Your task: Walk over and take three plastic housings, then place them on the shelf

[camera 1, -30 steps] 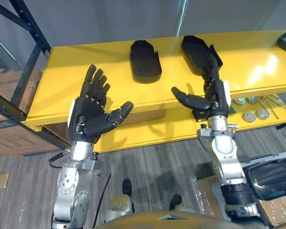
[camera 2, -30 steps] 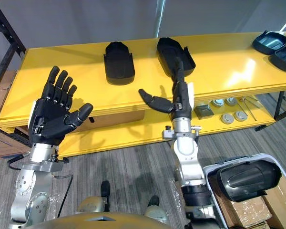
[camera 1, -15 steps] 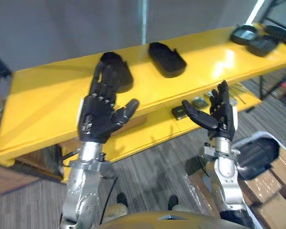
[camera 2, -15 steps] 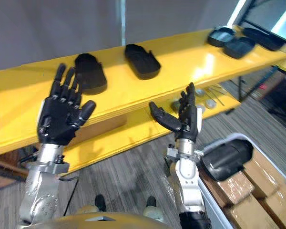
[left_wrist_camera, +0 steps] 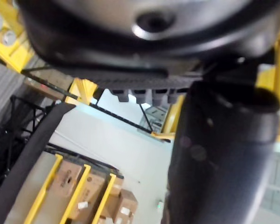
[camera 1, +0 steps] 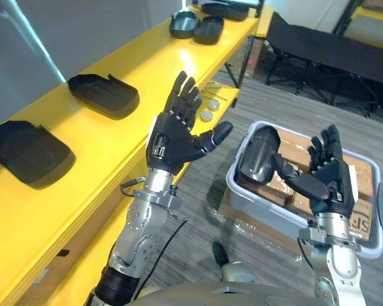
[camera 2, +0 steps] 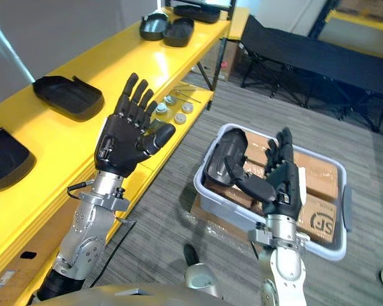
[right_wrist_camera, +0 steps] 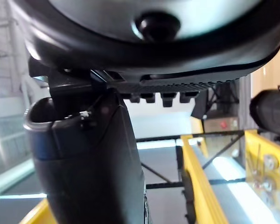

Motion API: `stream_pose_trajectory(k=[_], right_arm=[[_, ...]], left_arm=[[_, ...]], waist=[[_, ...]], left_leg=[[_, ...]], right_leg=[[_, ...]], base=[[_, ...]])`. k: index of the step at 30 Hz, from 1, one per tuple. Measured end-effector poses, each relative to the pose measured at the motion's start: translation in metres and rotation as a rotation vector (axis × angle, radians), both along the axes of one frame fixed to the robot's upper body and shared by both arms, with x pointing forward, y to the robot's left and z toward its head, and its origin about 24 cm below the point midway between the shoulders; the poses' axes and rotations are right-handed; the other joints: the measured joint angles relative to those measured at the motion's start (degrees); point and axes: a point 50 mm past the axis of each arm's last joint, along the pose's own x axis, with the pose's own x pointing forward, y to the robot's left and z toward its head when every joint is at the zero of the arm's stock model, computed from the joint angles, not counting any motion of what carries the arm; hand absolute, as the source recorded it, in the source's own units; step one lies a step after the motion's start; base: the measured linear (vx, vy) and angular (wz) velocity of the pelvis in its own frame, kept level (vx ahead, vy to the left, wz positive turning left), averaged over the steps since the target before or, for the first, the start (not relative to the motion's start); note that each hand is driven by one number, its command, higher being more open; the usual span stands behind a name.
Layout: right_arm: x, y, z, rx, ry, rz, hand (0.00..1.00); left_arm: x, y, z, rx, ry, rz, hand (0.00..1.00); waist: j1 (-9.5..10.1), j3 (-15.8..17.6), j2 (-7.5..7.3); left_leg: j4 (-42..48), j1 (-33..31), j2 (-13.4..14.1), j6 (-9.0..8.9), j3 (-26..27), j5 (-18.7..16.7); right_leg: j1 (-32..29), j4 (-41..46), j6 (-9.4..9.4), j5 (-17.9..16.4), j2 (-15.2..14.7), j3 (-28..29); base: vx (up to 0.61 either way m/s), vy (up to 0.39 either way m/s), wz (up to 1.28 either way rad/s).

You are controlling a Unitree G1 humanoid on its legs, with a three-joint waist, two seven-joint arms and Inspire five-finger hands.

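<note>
Plastic housings: two lie on the top level of the yellow shelf [camera 1: 147, 64] at left, one near [camera 1: 32, 153] and one a little farther along [camera 1: 105, 95], well apart from each other. A dark trio of further pieces [camera 1: 198, 25] sits at the far end; cannot tell whether they count toward the three. One more housing [camera 2: 225, 156] rests in the grey bin [camera 2: 220, 207] on the floor at right, on top of cardboard boxes [camera 2: 319, 191].

Left hand [camera 1: 175, 134]: raised, palm showing, fingers spread wide, holding nothing. Right hand [camera 1: 329, 175]: raised above the bin, fingers straight and apart, also empty.

Judgement: two of three look placed. Left to do: reach into the bin, take the housing there, carry it to the shelf. Free shelf surface shows between the second housing and the far trio.
</note>
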Motion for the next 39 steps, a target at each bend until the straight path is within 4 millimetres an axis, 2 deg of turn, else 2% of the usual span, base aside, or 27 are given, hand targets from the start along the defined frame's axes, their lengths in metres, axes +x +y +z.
stream_pose_trajectory(k=[2,3,6,8,10,12,13,14,15,16,17,18,19,21,24,25,26,27,29,30,31,32,33,34,36,38,39], right_arm=[[0.004,0.01,-0.006,0.01,0.005,0.071,1.0],[0.008,0.022,-0.017,0.017,0.042,0.143,1.0],[0.006,0.03,-0.035,0.028,0.118,0.187,1.0],[0.004,0.029,-0.038,0.031,0.134,0.187,1.0],[0.0,0.026,-0.041,0.05,0.154,0.171,1.0],[-0.002,0.026,-0.042,0.05,0.158,0.173,1.0],[-0.002,0.027,-0.042,0.05,0.158,0.181,1.0],[-0.002,0.028,-0.042,0.049,0.154,0.193,1.0],[0.003,0.032,-0.039,0.045,0.135,0.228,1.0],[0.005,0.036,-0.037,0.046,0.119,0.249,1.0],[0.012,0.045,-0.032,0.05,0.091,0.291,1.0],[0.019,0.055,-0.029,0.055,0.068,0.334,1.0],[0.023,0.06,-0.028,0.058,0.061,0.353,1.0],[0.034,0.085,-0.03,0.07,0.066,0.43,1.0],[0.038,0.106,-0.034,0.1,0.085,0.464,1.0],[0.036,0.11,-0.037,0.133,0.105,0.452,1.0],[0.036,0.111,-0.039,0.147,0.121,0.453,1.0],[0.035,0.11,-0.044,0.161,0.16,0.451,1.0],[0.033,0.1,-0.051,0.163,0.215,0.43,1.0],[0.029,0.086,-0.059,0.141,0.268,0.394,1.0],[0.023,0.068,-0.068,0.106,0.325,0.347,1.0],[0.019,0.059,-0.072,0.092,0.352,0.323,1.0],[0.01,0.044,-0.079,0.072,0.394,0.282,1.0],[0.002,0.031,-0.083,0.059,0.424,0.247,1.0],[-0.003,0.019,-0.084,0.073,0.436,0.214,1.0],[-0.004,0.017,-0.084,0.079,0.434,0.206,1.0],[-0.003,0.019,-0.082,0.078,0.425,0.217,1.0]], left_arm=[[-0.004,0.007,-0.007,-0.007,0.035,0.048,1.0],[-0.009,0.015,-0.015,-0.008,0.071,0.088,1.0],[-0.015,0.021,-0.024,0.002,0.107,0.105,1.0],[-0.016,0.023,-0.023,-0.006,0.094,0.111,1.0],[-0.017,0.026,-0.022,-0.032,0.083,0.107,1.0],[-0.017,0.027,-0.022,-0.032,0.084,0.11,1.0],[-0.017,0.027,-0.022,-0.031,0.082,0.106,1.0],[-0.017,0.027,-0.022,-0.03,0.083,0.107,1.0],[-0.016,0.031,-0.022,-0.022,0.079,0.116,1.0],[-0.016,0.033,-0.021,-0.02,0.073,0.125,1.0],[-0.014,0.039,-0.019,-0.014,0.065,0.142,1.0],[-0.015,0.042,-0.02,-0.027,0.072,0.146,1.0],[-0.014,0.043,-0.021,-0.039,0.077,0.142,1.0],[-0.015,0.043,-0.021,-0.082,0.079,0.128,1.0],[-0.017,0.047,-0.023,-0.102,0.08,0.115,1.0],[-0.018,0.047,-0.025,-0.113,0.085,0.104,1.0],[-0.019,0.047,-0.026,-0.123,0.093,0.102,1.0],[-0.019,0.047,-0.028,-0.144,0.115,0.094,1.0],[-0.018,0.04,-0.033,-0.188,0.161,0.08,1.0],[-0.018,0.029,-0.037,-0.224,0.198,0.044,1.0],[-0.019,0.016,-0.041,-0.239,0.233,-0.004,1.0],[-0.02,0.01,-0.043,-0.242,0.248,-0.029,1.0],[-0.022,0.001,-0.044,-0.242,0.263,-0.069,1.0],[-0.023,-0.005,-0.044,-0.244,0.268,-0.097,1.0],[-0.023,-0.006,-0.042,-0.242,0.256,-0.11,1.0],[-0.023,-0.006,-0.04,-0.244,0.245,-0.113,1.0],[-0.023,-0.006,-0.04,-0.243,0.241,-0.118,1.0]], waist=[[2.01,-0.1,1.66],[2.67,0.1,1.63],[3.67,0.9,0.68],[4.37,1.7,0.88],[4.94,3.7,0.76],[4.93,4.6,0.39],[4.84,5.8,0.2],[4.86,6.2,0.21],[5.33,6.6,0.77],[5.43,6.8,1.11],[5.8,7.4,1.19],[6.55,7.6,1.73],[6.73,7.7,2.19],[8.43,8.0,3.31],[9.99,7.5,2.22],[9.94,6.6,0.78],[9.9,6.1,-0.1],[9.47,5.0,-2.08],[9.45,4.8,-1.73],[9.01,4.6,-0.63],[7.63,4.5,0.79],[7.04,4.5,1.19],[5.92,4.6,1.17],[5.69,4.6,1.07],[5.79,4.1,1.81],[5.77,3.9,2.09],[6.0,3.6,2.38]], left_leg=[[-0.9,1.3,-1.0,-0.55,-4.9,-3.1],[-0.8,1.2,-2.2,-0.79,-4.3,-3.9],[-0.1,0.7,-4.1,0.31,-3.9,-4.2],[2.1,-0.7,-4.6,0.42,-4.1,-4.3],[3.6,-0.7,-5.3,0.86,-4.0,-4.8],[4.5,-0.4,-5.9,1.72,-2.9,-5.4],[5.3,0.5,-6.2,2.35,-1.8,-5.7],[5.3,0.7,-6.3,2.61,-1.1,-5.7],[4.7,0.3,-5.5,4.08,0.3,-4.8],[4.1,0.2,-4.8,4.27,1.9,-4.1],[3.5,0.0,-4.1,4.5,4.2,-2.9],[2.3,0.5,-3.3,4.43,5.5,-1.4],[1.8,0.5,-2.7,4.33,5.6,-0.6],[-0.6,0.5,0.4,3.02,6.6,2.4],[-3.0,-0.4,3.7,0.11,7.2,5.8],[-3.0,-2.0,5.1,-1.86,7.0,7.2],[-2.9,-2.7,5.3,-2.73,7.0,7.7],[-2.4,-4.2,5.7,-4.55,7.0,8.8],[-3.7,-4.7,7.4,-6.1,4.6,10.4],[-5.9,-4.6,8.6,-7.03,2.8,12.1],[-7.6,-4.6,9.8,-6.38,1.4,14.3],[-8.2,-4.6,10.2,-5.62,1.0,15.6],[-8.3,-4.5,10.2,-3.32,0.9,17.9],[-8.2,-3.9,9.8,-2.88,0.4,18.4],[-8.3,-3.3,7.3,-4.16,-1.4,15.8],[-10.5,-2.5,5.1,-2.68,-2.1,14.2],[-13.3,-1.5,4.5,-3.0,-2.5,13.6]], right_leg=[[-0.7,0.0,0.7,0.4,1.2,2.9],[-1.4,0.0,0.95,0.6,0.8,4.4],[-1.8,-0.1,0.7,0.4,-1.3,4.4],[-2.9,1.1,0.77,0.4,-1.6,4.4],[-3.8,2.9,2.45,1.6,-1.6,4.4],[-4.3,4.1,2.72,1.8,-1.8,4.1],[-4.3,5.3,2.51,2.7,-1.9,2.4],[-4.7,5.7,1.37,3.9,-1.6,1.8],[-5.3,3.1,-1.34,9.6,-0.9,0.7],[-5.3,1.6,-2.07,12.0,-1.4,-0.9],[-8.8,13.3,-6.41,2.5,-1.5,-8.1],[-11.1,26.0,-9.53,-6.2,-2.8,-13.7],[-11.3,30.7,-9.67,-8.7,-4.0,-16.0],[-8.4,40.5,-9.61,-13.3,-9.9,-21.9],[-3.1,40.1,-9.14,-13.5,-15.1,-23.4],[-0.4,36.0,-7.63,-12.5,-16.5,-23.4],[0.4,33.4,-6.55,-11.7,-16.8,-23.3],[2.5,28.2,-0.95,-13.1,-16.6,-24.1],[4.1,24.0,3.89,-17.2,-14.5,-26.3],[4.8,21.6,4.02,-19.4,-12.7,-27.7],[5.1,20.4,3.11,-19.9,-10.7,-28.3],[5.1,20.3,2.99,-19.9,-10.1,-28.3],[5.6,19.7,1.97,-20.1,-9.6,-28.4],[5.8,19.1,1.15,-19.8,-9.4,-27.8],[5.6,16.8,0.24,-18.9,-9.4,-26.7],[4.5,16.5,0.43,-17.9,-9.3,-25.7],[3.8,16.2,0.84,-17.3,-9.3,-25.3]], base=[[-0.09,0.199,-0.99],[-0.13,0.227,-0.56],[-0.09,0.139,-0.11],[-0.05,0.105,0.03],[-0.04,0.089,-0.24],[-0.08,0.069,-0.47],[-0.13,0.05,-0.57],[-0.21,0.066,-0.78],[-0.21,0.023,-0.76],[-0.28,0.007,-0.94],[-0.26,-0.015,-0.77],[-0.22,-0.007,-0.63],[-0.14,-0.028,-0.36],[-0.11,-0.109,-0.34],[-0.12,-0.325,-0.39],[-0.1,-0.46,-0.28],[-0.1,-0.539,-0.32],[-0.07,-0.387,-0.28],[-0.07,-0.416,-0.39],[-0.05,-0.493,-0.31],[-0.03,-0.315,-0.13],[-0.05,-0.367,-0.02],[-0.06,-0.204,-0.16],[-0.07,-0.206,-0.31],[-0.06,0.008,-0.52],[-0.06,0.037,-0.31],[-0.05,0.056,-0.14]])
